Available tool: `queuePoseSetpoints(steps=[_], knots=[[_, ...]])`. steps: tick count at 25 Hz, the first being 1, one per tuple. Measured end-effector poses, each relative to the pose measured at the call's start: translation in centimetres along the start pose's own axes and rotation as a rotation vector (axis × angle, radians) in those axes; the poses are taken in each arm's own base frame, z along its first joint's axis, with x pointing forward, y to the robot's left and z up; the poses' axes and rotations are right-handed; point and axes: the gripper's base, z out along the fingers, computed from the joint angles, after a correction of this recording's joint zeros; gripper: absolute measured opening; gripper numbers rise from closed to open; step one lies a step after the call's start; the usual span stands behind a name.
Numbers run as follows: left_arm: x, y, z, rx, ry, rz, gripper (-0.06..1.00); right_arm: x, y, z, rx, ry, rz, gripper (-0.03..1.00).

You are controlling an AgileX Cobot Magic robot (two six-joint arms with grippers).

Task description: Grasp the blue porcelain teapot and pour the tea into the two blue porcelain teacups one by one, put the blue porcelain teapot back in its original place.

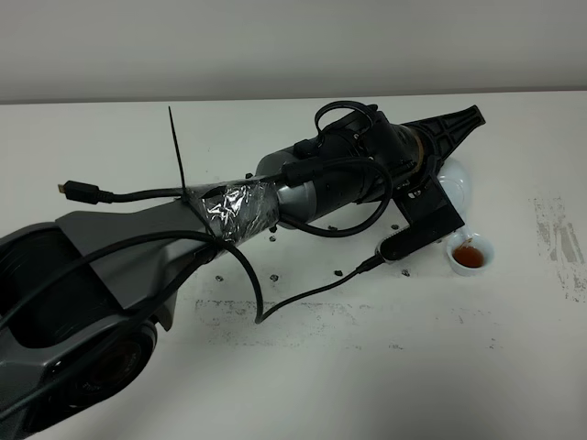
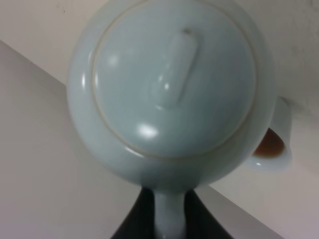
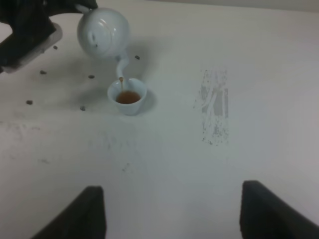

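The round pale sky-blue glazed teapot (image 3: 102, 32) is being held tilted above a small pale blue handleless teacup (image 3: 128, 96), with a thin amber stream being dropped from the short curved spout (image 3: 121, 68) into tea already pooled in the cup. The left gripper (image 2: 168, 219) is clamped on the teapot's loop handle (image 2: 168, 211), as is being shown by the dark fingers pressed either side of it in the left wrist view; the right gripper (image 3: 169, 211) is being held wide apart and empty, well back from the cup. Overfilling is judged the nearest risk — the cup is small and the tea level is already being raised toward the flared rim, so a late tilt-back would be spilling onto the white table (image 1: 367, 385). The domed lid (image 2: 172, 79) is not being held by anything, and a steeper tilt could be sliding it off. The spout is hanging just above the rim, so a lowered wrist could be knocking the cup over. Only one teacup is being seen; the second is possibly being hidden by the left arm (image 1: 303, 192). Open table is being left on the right and near sides, with the far edge lying well apart.
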Motion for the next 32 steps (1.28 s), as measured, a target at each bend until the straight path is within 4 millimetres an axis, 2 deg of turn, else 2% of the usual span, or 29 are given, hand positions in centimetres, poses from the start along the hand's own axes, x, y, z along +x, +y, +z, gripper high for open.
queuePoseSetpoints(steps=[32], knots=[[-0.46,0.17,-0.1,0.004,-0.006,0.037,0.03,0.0,0.0,0.0,0.0,0.0,0.0,0.59]])
